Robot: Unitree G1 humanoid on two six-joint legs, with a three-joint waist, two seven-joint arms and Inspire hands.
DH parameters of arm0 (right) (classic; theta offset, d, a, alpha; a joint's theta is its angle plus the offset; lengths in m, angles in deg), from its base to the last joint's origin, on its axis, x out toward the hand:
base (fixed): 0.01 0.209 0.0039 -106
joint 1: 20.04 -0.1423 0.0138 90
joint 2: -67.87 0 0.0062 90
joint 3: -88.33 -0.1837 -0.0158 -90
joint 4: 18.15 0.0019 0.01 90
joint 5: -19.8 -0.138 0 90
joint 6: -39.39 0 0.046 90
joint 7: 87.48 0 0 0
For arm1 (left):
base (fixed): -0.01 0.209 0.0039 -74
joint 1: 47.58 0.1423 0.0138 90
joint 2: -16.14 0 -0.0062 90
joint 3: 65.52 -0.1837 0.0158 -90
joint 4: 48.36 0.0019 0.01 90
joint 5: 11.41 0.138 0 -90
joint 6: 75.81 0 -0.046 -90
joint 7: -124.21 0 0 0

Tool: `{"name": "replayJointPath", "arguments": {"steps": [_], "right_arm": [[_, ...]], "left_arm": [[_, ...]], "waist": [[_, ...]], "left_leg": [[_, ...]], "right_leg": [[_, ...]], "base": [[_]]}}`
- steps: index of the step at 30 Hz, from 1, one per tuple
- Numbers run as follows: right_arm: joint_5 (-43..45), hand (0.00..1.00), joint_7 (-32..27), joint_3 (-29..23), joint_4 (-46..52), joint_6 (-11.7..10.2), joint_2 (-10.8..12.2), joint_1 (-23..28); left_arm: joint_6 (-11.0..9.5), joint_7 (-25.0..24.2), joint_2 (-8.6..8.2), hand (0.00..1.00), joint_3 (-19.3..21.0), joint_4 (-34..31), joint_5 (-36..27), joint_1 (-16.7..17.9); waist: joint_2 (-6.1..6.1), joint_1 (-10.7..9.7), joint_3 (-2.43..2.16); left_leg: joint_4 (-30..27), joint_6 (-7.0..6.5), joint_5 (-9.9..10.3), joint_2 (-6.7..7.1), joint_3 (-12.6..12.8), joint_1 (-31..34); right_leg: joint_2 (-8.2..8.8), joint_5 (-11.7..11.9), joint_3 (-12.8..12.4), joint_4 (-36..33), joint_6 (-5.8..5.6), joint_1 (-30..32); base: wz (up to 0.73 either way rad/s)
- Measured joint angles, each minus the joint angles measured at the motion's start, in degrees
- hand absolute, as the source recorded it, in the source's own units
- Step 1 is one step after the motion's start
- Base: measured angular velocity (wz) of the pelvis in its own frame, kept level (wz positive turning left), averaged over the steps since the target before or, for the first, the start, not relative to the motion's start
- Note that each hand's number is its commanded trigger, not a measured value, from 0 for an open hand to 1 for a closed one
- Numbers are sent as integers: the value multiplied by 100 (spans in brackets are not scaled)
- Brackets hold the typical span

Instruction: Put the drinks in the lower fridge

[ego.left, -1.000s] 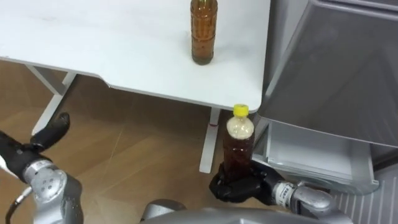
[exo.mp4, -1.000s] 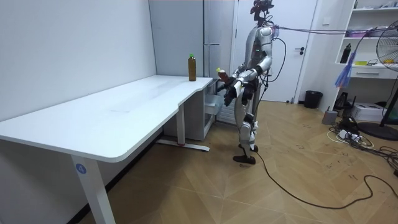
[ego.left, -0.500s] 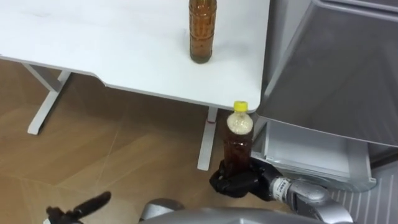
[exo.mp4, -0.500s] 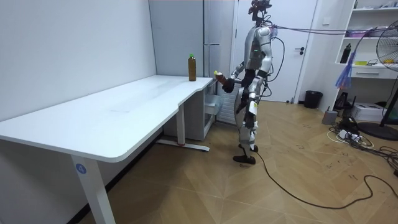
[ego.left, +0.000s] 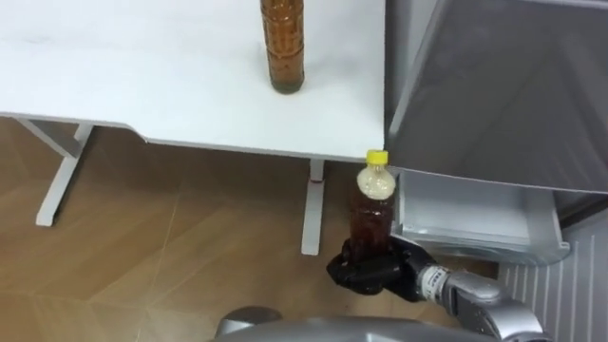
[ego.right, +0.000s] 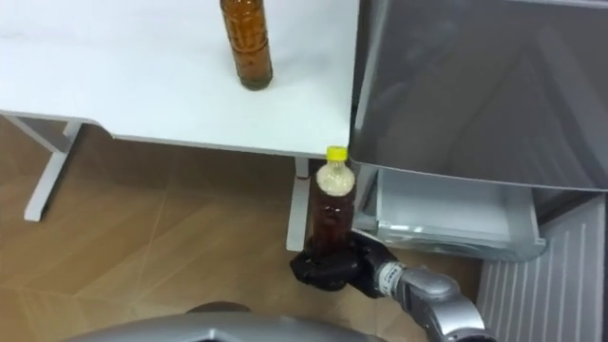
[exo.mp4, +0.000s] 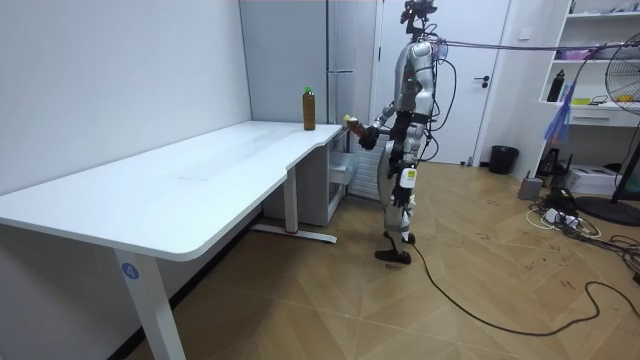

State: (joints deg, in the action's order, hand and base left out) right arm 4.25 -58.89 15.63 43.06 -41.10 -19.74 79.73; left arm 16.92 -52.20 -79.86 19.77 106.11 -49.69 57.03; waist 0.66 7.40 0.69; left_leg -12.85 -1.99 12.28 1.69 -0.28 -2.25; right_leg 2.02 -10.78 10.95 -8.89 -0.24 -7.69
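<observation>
Right hand [ego.left: 372, 273]: I am wrapping it round the bottle [ego.left: 370, 211], holding it tilted;
Fridge drawer [ego.left: 475, 214]: sitting open just ahead, ready

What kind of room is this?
Likely an office or lab room, not a kitchen: a long white desk, a grey fridge beside it, wall shelves and a standing fan.

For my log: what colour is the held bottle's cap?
Yellow cap on the bottle; best in left eye view.

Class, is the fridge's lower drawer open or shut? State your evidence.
Open: the lower drawer juts forward beneath the fridge's grey front, its pale inside showing.
</observation>
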Motion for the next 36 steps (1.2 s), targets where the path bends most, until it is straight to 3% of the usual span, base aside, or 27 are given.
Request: {"name": "replayJointPath", "arguments": {"steps": [6, 10, 16, 22, 29, 36], "right_arm": [[-355, 100, -286, -371, 0, 0, 39, 0], [-699, 100, -639, -654, 0, -1, 154, -1], [-1494, 100, -1042, -734, -119, -25, 276, 60], [-2275, 100, -1628, -990, -488, -37, 328, 21], [-3289, 100, -2174, -971, -550, -255, 446, 21], [-4286, 100, -2497, -1016, -542, -411, 475, 20]], "left_arm": [[-11, -441, 1, 0, 5, -47, 548, -103], [-26, -447, -7, 0, 56, -58, 999, -163], [-107, -370, -37, 0, 137, -40, 1036, -182], [-172, -294, -40, 0, 217, -41, 1739, -213], [-229, 12, -56, 0, 106, -163, 2694, -294], [-244, 73, -63, 0, 96, -168, 3072, -291]], "waist": [[32, -208, -19], [40, -264, -26], [5, -364, -17], [-10, -411, -8], [-5, -557, -11], [-17, -584, -12]], "left_leg": [[29, -1, -1, 2, 10, 12], [116, 2, -7, 0, 27, -20], [105, -3, -12, 2, 64, -55], [153, -7, -11, -6, 156, -126], [150, -2, -15, -8, 167, -76], [161, -3, -17, -8, 198, -112]], "right_leg": [[-3, 0, -24, 1, -1, 38], [-3, 0, -20, 6, -1, 57], [10, 0, -7, 12, -2, 42], [10, 3, -63, 6, -6, 1], [-7, 3, -122, -4, -6, 79], [-5, 4, -149, -6, -8, 78]], "base": [[-1], [-2], [-2], [-6], [-2], [-1]]}}
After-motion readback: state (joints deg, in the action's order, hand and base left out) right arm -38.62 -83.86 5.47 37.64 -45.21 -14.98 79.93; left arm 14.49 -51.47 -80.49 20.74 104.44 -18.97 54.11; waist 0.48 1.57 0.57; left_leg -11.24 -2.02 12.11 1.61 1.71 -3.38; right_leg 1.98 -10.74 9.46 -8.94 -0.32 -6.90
